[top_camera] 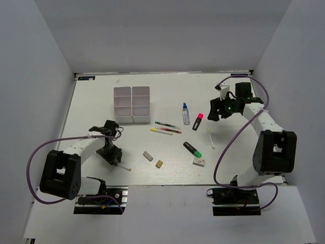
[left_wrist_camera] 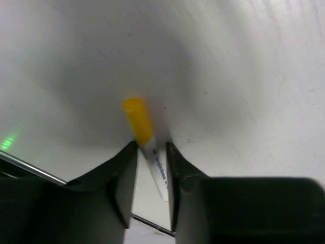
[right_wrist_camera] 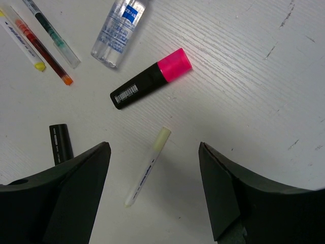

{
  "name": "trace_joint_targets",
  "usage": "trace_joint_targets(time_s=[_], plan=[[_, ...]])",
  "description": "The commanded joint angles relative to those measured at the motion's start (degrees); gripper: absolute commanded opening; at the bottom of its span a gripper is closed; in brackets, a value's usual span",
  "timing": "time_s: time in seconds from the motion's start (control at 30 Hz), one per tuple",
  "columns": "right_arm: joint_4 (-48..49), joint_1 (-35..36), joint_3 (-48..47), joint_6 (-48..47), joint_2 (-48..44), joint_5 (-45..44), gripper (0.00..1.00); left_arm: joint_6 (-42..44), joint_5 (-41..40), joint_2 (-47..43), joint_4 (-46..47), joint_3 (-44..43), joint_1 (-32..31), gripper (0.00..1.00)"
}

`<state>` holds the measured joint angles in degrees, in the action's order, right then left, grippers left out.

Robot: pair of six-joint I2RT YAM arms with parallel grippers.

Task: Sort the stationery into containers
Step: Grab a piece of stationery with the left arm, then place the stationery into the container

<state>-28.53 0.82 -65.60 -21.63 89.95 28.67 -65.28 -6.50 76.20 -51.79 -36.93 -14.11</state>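
My left gripper (top_camera: 115, 158) is closing on a white marker with a yellow cap (top_camera: 124, 166), low over the table's near left. In the left wrist view the marker (left_wrist_camera: 140, 121) sticks out past the closing gripper (left_wrist_camera: 151, 147). My right gripper (top_camera: 218, 110) is open and empty above the right side. In the right wrist view the gripper (right_wrist_camera: 153, 147) stands over a second white marker (right_wrist_camera: 146, 170). That marker lies on the table (top_camera: 211, 138). The white six-compartment organiser (top_camera: 132, 104) stands at the far left-centre.
A pink-capped highlighter (right_wrist_camera: 152, 79), a glue bottle (right_wrist_camera: 119, 30) and thin pens (right_wrist_camera: 48, 46) lie to the left of the right gripper. A green-capped highlighter (top_camera: 192, 149), a white eraser (top_camera: 199, 162), a grey eraser (top_camera: 148, 156) and a tan eraser (top_camera: 159, 163) lie near the front centre.
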Motion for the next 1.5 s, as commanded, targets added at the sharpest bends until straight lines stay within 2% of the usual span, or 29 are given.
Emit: trace_joint_targets(time_s=[0.0,0.07,0.1,0.23,0.3,0.37,0.5,0.53,0.57,0.67,0.7,0.87,1.0,1.03,1.1,1.17,1.23,1.3,1.43,1.47], plan=[[-0.9,-0.1,-2.8,0.3,-2.3,0.6,0.76,-0.4,-4.5,3.3,5.8,1.2,-0.3,0.37],[-1.2,0.0,-3.1,0.4,-2.3,0.7,0.76,-0.4,-4.5,4.7,6.5,1.8,-0.8,0.3],[-1.4,0.0,-3.5,0.6,-2.5,0.7,0.76,0.2,-4.5,4.7,7.2,1.8,-0.8,0.21],[-1.8,-0.1,-3.6,0.6,-2.6,0.7,0.76,2.0,-4.0,4.0,7.2,-0.1,-0.8,0.01],[-2.3,0.0,-3.3,0.4,-2.6,0.9,0.76,4.8,-4.7,1.6,6.4,-5.0,-1.9,0.0],[-2.8,-0.1,-3.1,0.1,-2.7,1.7,0.9,8.6,-4.7,-0.3,6.4,-8.7,-2.5,0.0],[-4.2,-0.2,-2.9,-2.4,-2.3,7.6,0.9,19.8,-0.5,-4.7,15.9,-15.5,-3.6,0.0],[-4.1,-0.2,-2.6,-3.2,-2.3,8.2,0.86,22.9,0.8,-5.5,20.9,-15.5,-4.2,0.0],[-4.5,-0.2,-2.5,-4.2,-2.3,8.9,0.57,24.0,3.0,-6.2,23.3,-16.2,-4.2,0.0],[-5.6,-0.1,-3.5,-5.8,-1.7,10.5,0.01,28.1,6.6,-6.8,31.8,-17.5,-4.2,0.0],[-6.1,-0.1,-4.3,-6.1,-0.9,11.1,0.0,28.8,7.1,-6.2,33.5,-18.8,-4.2,0.0],[-11.5,-0.1,-7.8,-12.4,1.5,18.1,0.0,37.6,6.9,1.1,43.4,-26.5,-4.2,0.0],[-13.5,0.0,-9.5,-15.5,3.9,22.2,0.33,42.0,4.8,6.3,49.5,-31.8,-2.9,0.0],[-13.3,-0.2,-9.7,-15.5,4.0,22.7,0.48,43.3,3.3,7.1,50.7,-32.6,-2.9,0.0],[-10.9,0.0,-9.0,-15.6,3.3,22.5,0.58,47.0,1.7,9.6,53.3,-34.3,-2.9,0.0],[-8.1,0.1,-7.8,-14.6,2.1,21.3,0.75,47.7,-1.9,11.4,53.3,-36.8,-2.9,0.0],[-3.9,0.1,-6.0,-13.7,0.8,20.0,0.82,48.9,-5.9,12.9,52.2,-38.0,-2.9,0.0],[-1.2,0.4,-5.0,-12.8,-0.5,18.9,0.84,49.5,-7.5,13.4,53.1,-38.0,-2.3,0.0],[-1.3,0.5,-5.1,-12.2,0.0,19.1,0.77,49.5,-9.5,14.0,54.5,-37.3,-2.3,0.0],[-1.3,0.4,-5.1,-12.2,0.3,19.2,0.71,49.5,-10.1,14.5,54.5,-36.6,-1.8,0.0]])
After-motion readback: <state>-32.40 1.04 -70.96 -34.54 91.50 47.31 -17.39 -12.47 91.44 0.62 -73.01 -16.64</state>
